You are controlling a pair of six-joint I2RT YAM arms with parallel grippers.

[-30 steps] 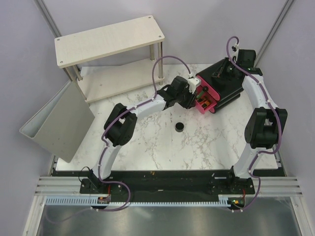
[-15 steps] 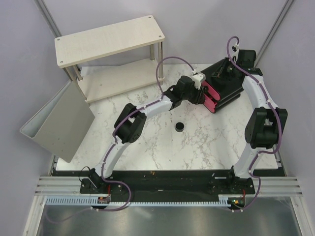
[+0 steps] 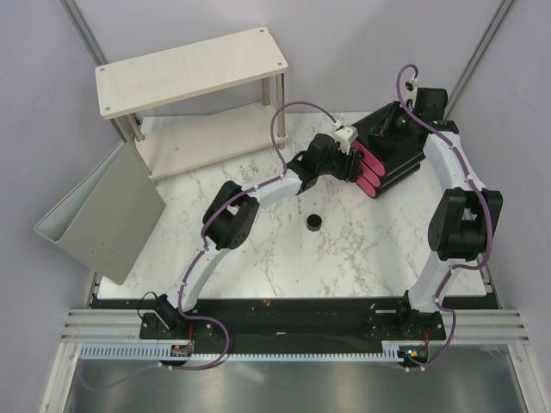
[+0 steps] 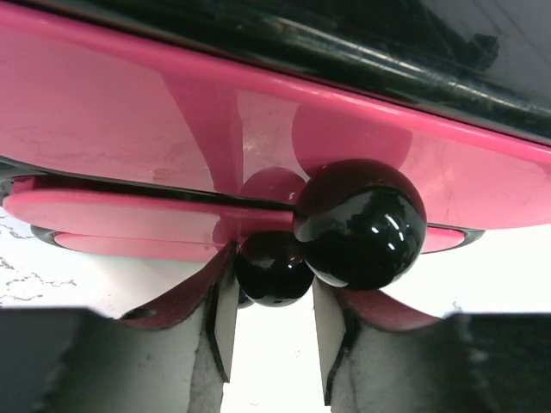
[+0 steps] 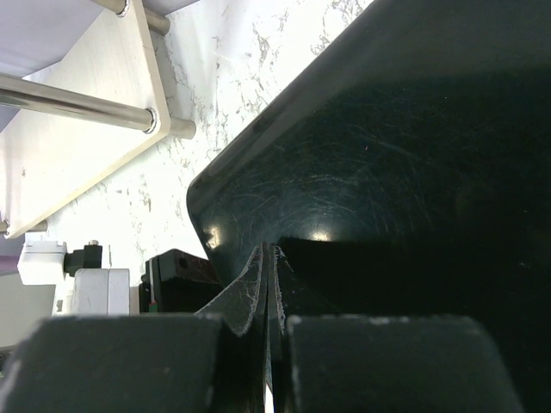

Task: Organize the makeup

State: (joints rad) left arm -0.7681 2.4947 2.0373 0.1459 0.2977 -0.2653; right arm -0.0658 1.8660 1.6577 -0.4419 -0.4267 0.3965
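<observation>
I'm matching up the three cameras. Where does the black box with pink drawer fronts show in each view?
Top external: black box at the table's far right, between the two arms' ends.
Left wrist: its pink drawer fronts fill the upper half; the left tool grips a small knob.
Right wrist: its black top fills the right side.
Shared landmark: the marble table, in all three.
</observation>
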